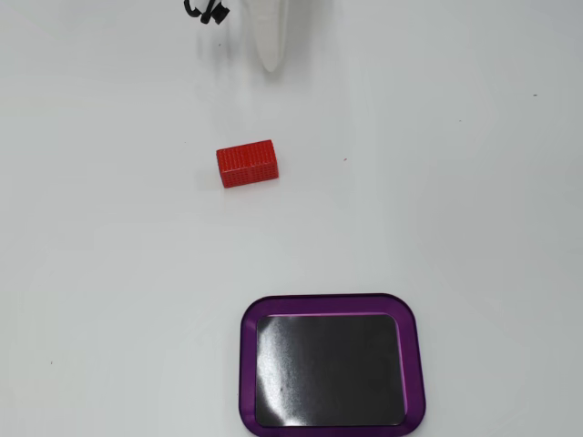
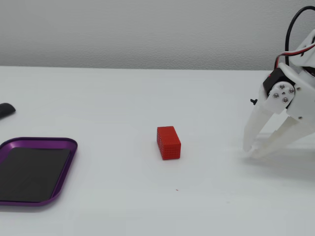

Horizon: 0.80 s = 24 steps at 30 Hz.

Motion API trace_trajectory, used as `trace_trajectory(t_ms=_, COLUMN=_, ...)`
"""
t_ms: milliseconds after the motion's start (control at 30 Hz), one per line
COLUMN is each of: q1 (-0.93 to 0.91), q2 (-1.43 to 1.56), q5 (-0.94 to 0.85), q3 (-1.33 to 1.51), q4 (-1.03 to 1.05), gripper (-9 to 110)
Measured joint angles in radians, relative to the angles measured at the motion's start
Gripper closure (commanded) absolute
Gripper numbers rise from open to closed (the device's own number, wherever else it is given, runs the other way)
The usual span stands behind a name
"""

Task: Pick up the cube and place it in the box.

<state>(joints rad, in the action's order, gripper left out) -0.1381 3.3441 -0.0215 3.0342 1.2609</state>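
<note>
White jaws (image 2: pixel 251 151) stand slightly apart and empty, tips down at the white tabletop (image 2: pixel 118 103), at the right edge of a fixed view. The red cube (image 2: pixel 169 142) lies flat on the tabletop well clear of them. Farther from the jaws sits the purple-rimmed box (image 2: pixel 69 162), its black floor bare.

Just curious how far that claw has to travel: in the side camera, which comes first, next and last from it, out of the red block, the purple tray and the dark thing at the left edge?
From the tool:
1. Red block, mid-table.
2. Purple tray, lower left.
3. Dark object, far left edge.
</note>
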Motion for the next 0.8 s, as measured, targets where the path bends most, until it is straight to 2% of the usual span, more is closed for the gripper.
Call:
trace_trajectory(t_ms=133, q1=-0.003, q2=0.000, q5=0.083, q3=0.003, q4=-0.038, gripper=102)
trace_trajectory(t_ms=433, q1=-0.003, q2=0.000, q5=0.103, q3=-0.012, q4=-0.038, gripper=102)
trace_trajectory(t_ms=667, q1=0.003, q2=-0.072, q5=0.110, q3=-0.282, q4=0.006, gripper=102)
trace_trajectory(t_ms=800, q1=0.002, q2=-0.330, q5=0.107, q3=-0.502, q4=0.006, gripper=102)
